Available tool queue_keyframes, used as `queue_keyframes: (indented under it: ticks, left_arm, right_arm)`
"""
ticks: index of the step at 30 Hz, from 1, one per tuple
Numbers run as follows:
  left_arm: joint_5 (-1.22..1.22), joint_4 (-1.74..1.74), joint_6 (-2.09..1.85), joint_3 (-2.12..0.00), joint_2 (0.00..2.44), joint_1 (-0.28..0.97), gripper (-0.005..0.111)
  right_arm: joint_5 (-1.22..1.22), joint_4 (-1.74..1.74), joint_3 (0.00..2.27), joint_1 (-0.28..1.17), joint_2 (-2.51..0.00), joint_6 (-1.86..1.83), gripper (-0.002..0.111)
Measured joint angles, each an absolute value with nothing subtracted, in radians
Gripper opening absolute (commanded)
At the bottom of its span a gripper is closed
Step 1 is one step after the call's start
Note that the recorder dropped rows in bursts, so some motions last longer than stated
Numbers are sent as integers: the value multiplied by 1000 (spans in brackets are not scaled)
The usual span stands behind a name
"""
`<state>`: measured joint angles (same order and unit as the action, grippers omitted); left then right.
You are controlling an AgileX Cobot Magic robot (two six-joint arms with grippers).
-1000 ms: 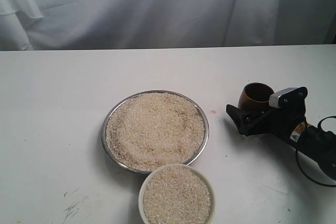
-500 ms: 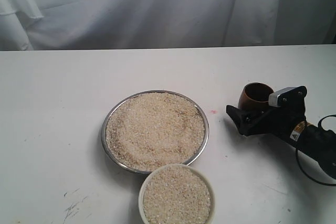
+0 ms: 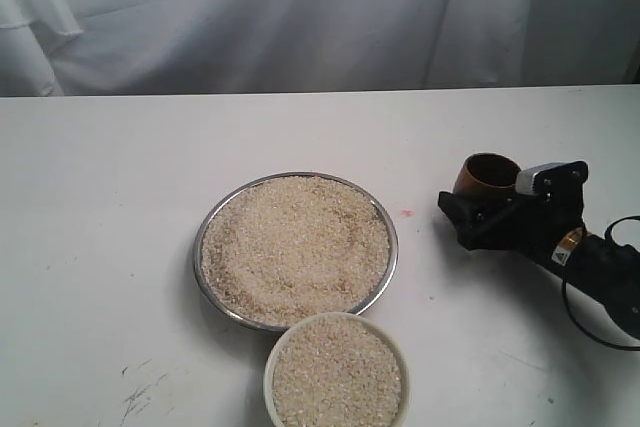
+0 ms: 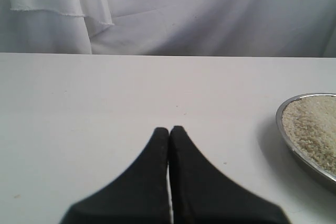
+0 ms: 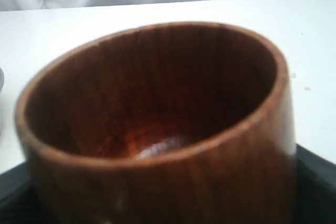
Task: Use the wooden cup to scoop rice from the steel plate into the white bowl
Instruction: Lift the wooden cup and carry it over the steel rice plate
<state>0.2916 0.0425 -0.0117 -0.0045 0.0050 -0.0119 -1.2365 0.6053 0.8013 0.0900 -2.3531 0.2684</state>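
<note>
The steel plate [image 3: 199,247] is sitting near the middle of the white table [image 3: 100,197], heaped across with rice [image 3: 295,247]; the white bowl [image 3: 268,375] is standing just beside its near rim, at the lower edge of the exterior view, and is itself carrying rice almost to the brim. The wooden cup [image 3: 485,182] is standing on the table to the right of the plate, well apart from it, with its mouth facing up and its dark inside showing; in the right wrist view it is filling nearly the whole picture, and no grains are showing inside it. The right gripper [image 3: 470,209] is lying low at the cup, its black jaws flanking the cup's sides, one at each lower corner of the right wrist view; they are pressing on the wood. A black cable [image 3: 590,322] is looping beside that arm. The left gripper [image 4: 168,129] is showing only in its own wrist view, with its two black fingers pressed together and nothing between them, hanging over bare table with the plate's rim off to one side. A white cloth [image 3: 300,17] is hanging behind the table; a small pink speck [image 3: 406,213] is lying between the plate and the cup.
</note>
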Motion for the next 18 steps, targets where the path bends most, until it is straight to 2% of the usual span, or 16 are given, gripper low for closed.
queue_keyframes:
  ticks: [1, 10, 18]
  left_arm:
    - [292, 42, -12, -5, 5, -12, 0]
    - [292, 42, -12, -5, 5, -12, 0]
    - [292, 42, -12, -5, 5, -12, 0]
  right_arm:
    - [-1225, 615, 801, 90, -2342, 298, 0]
    - [-1128, 816, 800, 93, -2128, 431, 0]
    - [-874, 910, 798, 184, -1920, 594, 0]
